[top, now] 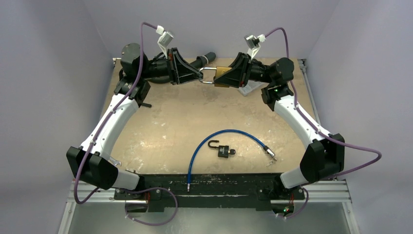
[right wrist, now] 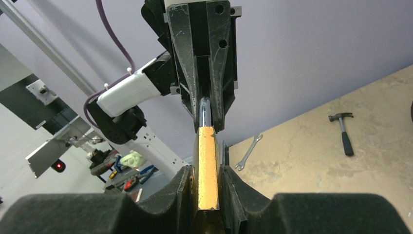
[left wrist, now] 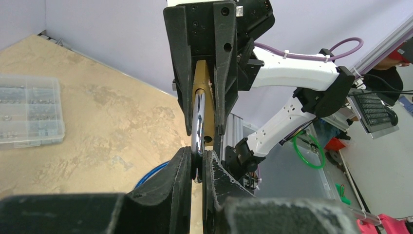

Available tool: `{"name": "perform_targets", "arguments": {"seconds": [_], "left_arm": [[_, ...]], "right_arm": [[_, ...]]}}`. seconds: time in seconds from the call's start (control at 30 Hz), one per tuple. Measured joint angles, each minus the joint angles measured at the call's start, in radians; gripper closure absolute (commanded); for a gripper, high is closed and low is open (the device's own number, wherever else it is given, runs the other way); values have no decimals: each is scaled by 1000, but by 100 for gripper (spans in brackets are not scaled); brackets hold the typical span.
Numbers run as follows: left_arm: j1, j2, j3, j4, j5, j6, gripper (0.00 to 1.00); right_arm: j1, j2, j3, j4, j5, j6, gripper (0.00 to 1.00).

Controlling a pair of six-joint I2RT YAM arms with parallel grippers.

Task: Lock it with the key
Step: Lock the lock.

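Tan tabletop (top: 160,122), grey-violet walls on 3 sides. 2 arms meet above the far edge. Right gripper (right wrist: 208,181) is clamped on the body of a brass padlock (right wrist: 207,163), held edge-on in the air. Left gripper (left wrist: 196,163) is closed nearly fully on its chrome shackle (left wrist: 198,122), fingers (left wrist: 182,168) touching both sides. Near the front edge lies a blue cable (top: 197,148) in an arc, with 1 small black padlock (top: 224,151) inside the arc.
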Motion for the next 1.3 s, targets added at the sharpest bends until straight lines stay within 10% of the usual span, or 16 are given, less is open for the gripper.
{"name": "perform_targets", "arguments": {"seconds": [1.3], "left_arm": [[-61, -8, -76, 139, -53, -103, 100]], "right_arm": [[2, 2, 1, 25, -39, -20, 100]]}}
